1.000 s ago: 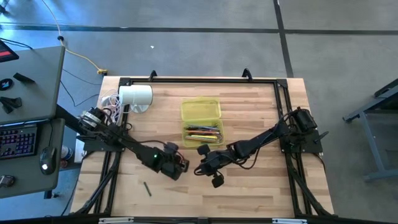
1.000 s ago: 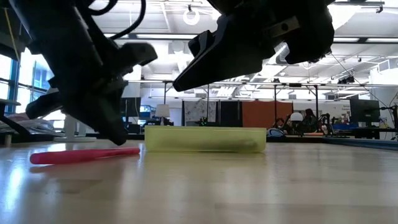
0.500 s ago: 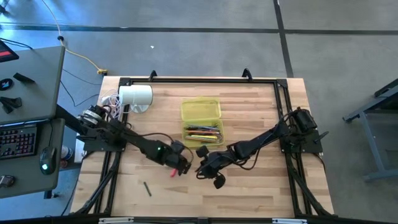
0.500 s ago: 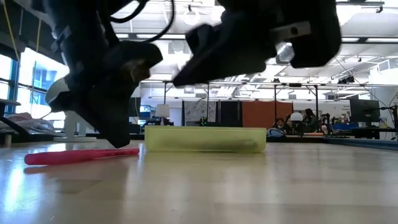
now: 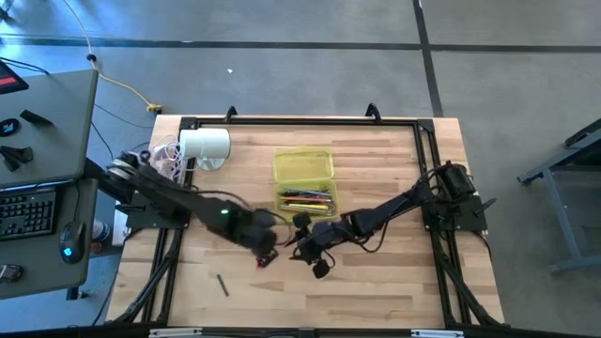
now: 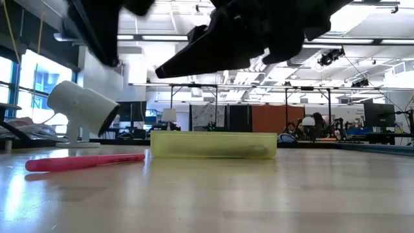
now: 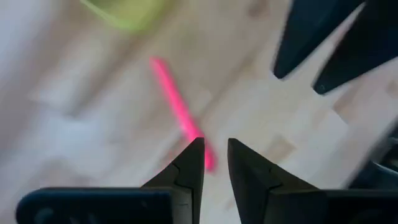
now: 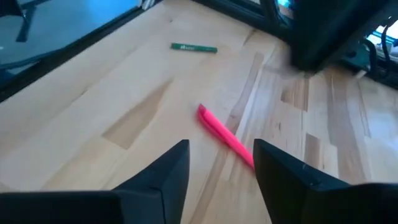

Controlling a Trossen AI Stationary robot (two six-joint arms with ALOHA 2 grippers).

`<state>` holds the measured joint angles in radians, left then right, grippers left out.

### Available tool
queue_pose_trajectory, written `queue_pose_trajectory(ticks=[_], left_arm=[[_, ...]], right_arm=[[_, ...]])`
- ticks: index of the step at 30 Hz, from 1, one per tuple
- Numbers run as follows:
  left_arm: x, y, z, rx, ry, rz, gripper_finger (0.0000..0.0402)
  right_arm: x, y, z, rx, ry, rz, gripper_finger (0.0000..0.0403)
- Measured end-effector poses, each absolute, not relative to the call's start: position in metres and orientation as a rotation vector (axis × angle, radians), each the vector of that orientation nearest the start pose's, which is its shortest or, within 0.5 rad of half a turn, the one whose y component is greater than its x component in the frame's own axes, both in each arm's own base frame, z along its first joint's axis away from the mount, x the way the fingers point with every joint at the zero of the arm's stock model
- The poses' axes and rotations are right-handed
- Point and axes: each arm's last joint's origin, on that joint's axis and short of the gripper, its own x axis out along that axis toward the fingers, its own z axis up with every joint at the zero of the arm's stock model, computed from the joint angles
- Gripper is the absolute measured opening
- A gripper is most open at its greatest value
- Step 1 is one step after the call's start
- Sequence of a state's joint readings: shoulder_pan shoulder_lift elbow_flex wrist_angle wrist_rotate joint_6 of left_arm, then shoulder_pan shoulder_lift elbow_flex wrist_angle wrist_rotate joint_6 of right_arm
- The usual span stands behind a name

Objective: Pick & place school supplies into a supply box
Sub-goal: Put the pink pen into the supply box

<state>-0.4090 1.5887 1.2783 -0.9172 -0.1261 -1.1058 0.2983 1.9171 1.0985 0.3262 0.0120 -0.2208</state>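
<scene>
Supply box: we see the shallow yellow-green supply box (image 5: pixel 303 180) near the middle of the table (image 5: pixel 394 282), toward its far edge; several pens and pencils (image 5: pixel 306 200) lie in the half nearer the arms. In the low view it shows as a long translucent wall (image 6: pixel 213 144).

Pink pen: the pink pen (image 8: pixel 225 135) lies flat on the bare wood, outside the box and in front of it, between the two grippers. In the high view only a small red-pink end (image 5: pixel 262 260) shows beside the left arm's tip. In the low view it rests on the table (image 6: pixel 83 161), apart from the box.

Green pencil: a dark green pencil (image 5: pixel 222 284) lies alone near the table's front left, well apart from the rest.

Left gripper: the left gripper (image 7: pixel 214 163) hangs above the pink pen with its fingers a narrow gap apart. We see nothing between them; the picture is blurred, so contact with the pen is uncertain.

Right gripper: the right gripper (image 8: pixel 219 163) has its fingers partly open and empty, pointing at the pink pen, which lies just beyond them.

White cylinder: the white cylinder (image 5: pixel 204 145) with its cables stands at the table's far left, well away from the box.
</scene>
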Motion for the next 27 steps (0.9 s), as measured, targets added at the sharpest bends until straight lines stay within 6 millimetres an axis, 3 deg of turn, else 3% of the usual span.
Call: queue_pose_trajectory(ticks=[4, 9, 13, 19, 24, 27], left_arm=[[0.254, -0.128, 0.294, -0.476, 0.989, 0.596, 0.0104], [0.226, -0.141, 0.312, -0.293, 0.744, 0.67, 0.0101], [0.219, -0.144, 0.315, -0.263, 0.677, 0.687, 0.0102], [0.219, -0.144, 0.314, -0.262, 0.7, 0.687, 0.0099], [0.219, -0.144, 0.313, -0.272, 0.73, 0.676, 0.0101], [0.218, -0.144, 0.313, -0.281, 0.751, 0.668, 0.0101]], right_arm=[[0.392, 0.113, 0.171, -0.279, 0.414, 0.318, 0.0166], [0.41, 0.104, 0.167, -0.229, 0.196, 0.391, 0.0156], [0.431, 0.097, 0.143, -0.217, 0.254, 0.421, 0.015], [0.475, 0.082, 0.132, -0.217, 0.424, 0.502, 0.015], [0.489, 0.079, 0.127, -0.314, 0.54, 0.736, 0.0149], [0.497, 0.079, 0.126, -0.371, 0.519, 0.744, 0.0149]])
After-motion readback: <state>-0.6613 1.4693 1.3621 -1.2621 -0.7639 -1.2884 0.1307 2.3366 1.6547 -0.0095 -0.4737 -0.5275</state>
